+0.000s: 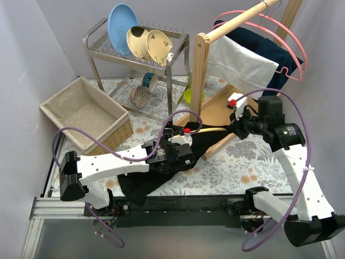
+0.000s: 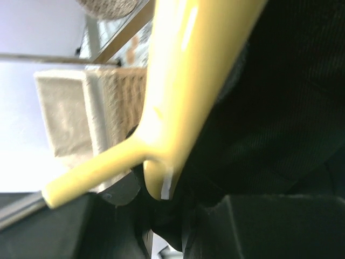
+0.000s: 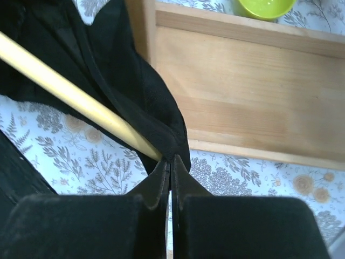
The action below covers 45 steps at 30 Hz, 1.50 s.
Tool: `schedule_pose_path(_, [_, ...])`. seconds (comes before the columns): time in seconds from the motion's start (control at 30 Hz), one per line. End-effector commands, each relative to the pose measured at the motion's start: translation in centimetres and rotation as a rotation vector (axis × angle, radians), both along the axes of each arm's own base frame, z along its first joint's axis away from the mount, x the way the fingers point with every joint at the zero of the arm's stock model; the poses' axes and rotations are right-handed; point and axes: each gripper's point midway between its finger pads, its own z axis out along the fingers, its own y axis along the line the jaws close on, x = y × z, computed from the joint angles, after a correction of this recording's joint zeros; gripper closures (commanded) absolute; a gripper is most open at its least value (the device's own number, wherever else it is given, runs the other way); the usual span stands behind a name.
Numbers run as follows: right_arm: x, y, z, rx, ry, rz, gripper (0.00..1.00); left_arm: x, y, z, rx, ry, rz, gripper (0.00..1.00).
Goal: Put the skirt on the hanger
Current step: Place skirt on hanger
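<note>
Skirt: the black skirt (image 1: 137, 189) lies on the bench (image 1: 242, 162), under the left end effector and reaching to the tips of the right one.
Right end effector (image 3: 170, 164): jaws pressed together, pinching the skirt's edge at the tips. The hanger (image 3: 70, 91) bar runs off to the upper left, and its end goes under the fabric just ahead of the tips.
Left end effector (image 1: 180, 148): narrow. The hanger's neck sits right in front of it, but I cannot tell whether it grips.
Step in hand: probably feeding the hanger arm into the waistband.
Doing it well: hold the right pinch firm so the edge stays taut, and slide the bar along the opening rather than pushing cloth ahead of it.
Right wrist only: the pinch point, and the wooden rack base (image 3: 232, 108) beyond the tips.
Left wrist only: the hanger's bend close up, with the basket (image 2: 64, 113) behind.
Top only: both arms and the skirt's full spread.
</note>
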Motion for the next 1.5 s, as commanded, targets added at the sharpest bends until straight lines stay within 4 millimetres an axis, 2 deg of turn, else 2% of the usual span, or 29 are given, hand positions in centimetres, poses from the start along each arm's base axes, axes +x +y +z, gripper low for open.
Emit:
schedule_pose_path(0.0, [-3.2,7.4,5.5,0.141,-0.102,0.264,0.99,-0.6,1.6,-0.5,0.241,0.076,-0.067,1.0])
schedule_pose_path(0.03, [-3.5,8.6,5.2,0.109,-0.115,0.272,0.99,-0.6,1.4,-0.5,0.238,0.077,-0.065,1.0])
schedule_pose_path(0.1, [-3.1,9.4,5.2,0.105,-0.119,0.26,0.99,-0.6,1.1,-0.4,0.22,0.086,-0.066,1.0])
schedule_pose_path(0.13, [-2.5,9.6,4.9,0.094,-0.112,0.247,0.99,-0.7,0.4,0.1,0.174,0.09,-0.067,1.0])
schedule_pose_path(0.23, [-0.7,9.3,5.4,0.074,-0.154,0.176,0.99,-1.0,-1.2,2.0,0.039,0.111,-0.082,1.0])
schedule_pose_path(0.27, [-0.3,9.0,6.0,0.071,-0.177,0.154,0.99,-1.1,-1.2,2.7,-0.004,0.106,-0.081,1.0])
schedule_pose_path(0.33, [0.8,7.5,7.3,0.04,-0.245,0.077,0.99,-1.4,-1.2,3.3,-0.057,0.124,-0.082,1.0])
schedule_pose_path(0.4, [1.3,6.3,7.2,0.013,-0.272,0.026,0.99,-1.6,-0.3,3.8,-0.105,0.127,-0.06,1.0])
schedule_pose_path(0.43, [1.7,5.0,7.5,0.003,-0.294,-0.021,0.99,-1.6,0.0,3.8,-0.118,0.129,-0.051,1.0])
schedule_pose_path(0.53, [2.7,2.4,5.9,-0.021,-0.281,-0.09,0.99,-1.8,0.8,3.4,-0.173,0.142,-0.02,1.0])
schedule_pose_path(0.63, [3.5,0.6,3.8,-0.018,-0.229,-0.122,0.99,-2.2,0.3,3.8,-0.265,0.157,-0.017,1.0])
schedule_pose_path(0.77, [4.7,-1.1,2.7,-0.026,-0.201,-0.161,0.99,-2.6,-0.4,4.4,-0.341,0.179,-0.009,1.0])
schedule_pose_path(0.93, [7.1,-3.3,2.8,-0.065,-0.237,-0.24,0.99,-2.5,-0.4,3.8,-0.328,0.177,0.016,1.0])
schedule_pose_path(1.0, [8.1,-4.4,3.6,-0.089,-0.276,-0.294,0.99,-2.4,0.4,3.2,-0.257,0.171,0.038,1.0])
schedule_pose_path(1.1, [9.2,-6.0,6.0,-0.109,-0.348,-0.361,0.99,-1.7,2.1,1.6,-0.109,0.144,0.086,1.0])
schedule_pose_path(1.2, [9.4,-6.4,7.2,-0.101,-0.37,-0.368,0.99,-0.6,3.5,1.3,-0.1,0.13,0.154,1.0])
schedule_pose_path(1.3, [9.2,-6.4,6.6,-0.101,-0.354,-0.36,0.99,0.1,4.5,0.8,-0.07,0.122,0.19,1.0])
schedule_pose_path(1.47, [9.4,-7.2,6.4,-0.105,-0.366,-0.382,0.99,-0.1,4.9,-0.2,-0.036,0.156,0.192,1.0])
